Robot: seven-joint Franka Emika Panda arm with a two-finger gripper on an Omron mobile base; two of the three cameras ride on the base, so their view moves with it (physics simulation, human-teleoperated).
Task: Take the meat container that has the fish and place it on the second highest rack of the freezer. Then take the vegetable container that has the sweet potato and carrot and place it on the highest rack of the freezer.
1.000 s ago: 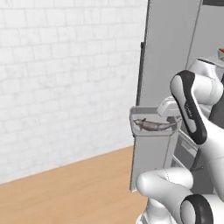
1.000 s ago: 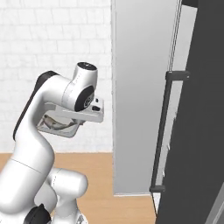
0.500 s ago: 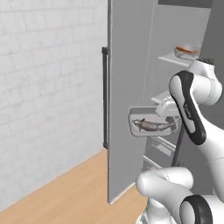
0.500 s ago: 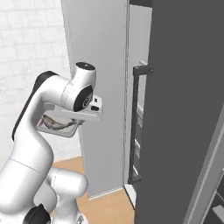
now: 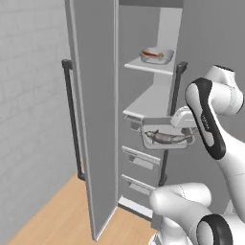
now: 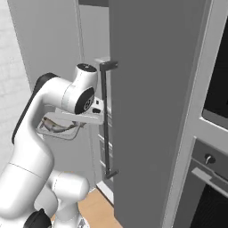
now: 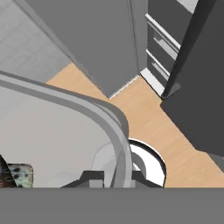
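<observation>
My gripper [image 5: 187, 137] is shut on the right rim of the meat container [image 5: 164, 138], a small light-grey tray held level in the air. The silvery fish [image 5: 165, 138] lies in it. The tray hangs in front of the open freezer [image 5: 143, 28], just below and to the right of the lower pale shelf [image 5: 149, 102]. On the highest rack [image 5: 143, 65] stands the vegetable container [image 5: 157, 55] with something orange in it. From the right, the meat container [image 6: 57, 128] and fish [image 6: 56, 126] show left of the gripper [image 6: 87, 118]. In the hand view the tray rim [image 7: 87, 111] passes between the fingertips [image 7: 93, 176].
The freezer's left door [image 5: 93, 115] stands open with a black bar handle [image 5: 72, 119]. Its right door [image 6: 151, 111] with a handle [image 6: 106, 120] stands close beside my arm. Grey drawers [image 5: 141, 158] sit below the shelves. Wooden floor [image 7: 144, 118] lies below; an oven front [image 6: 213, 147] stands at the right.
The whole picture has shifted as the base moved: the freezer's open inside has come into view. The tray with the fish stays in the shut gripper.
</observation>
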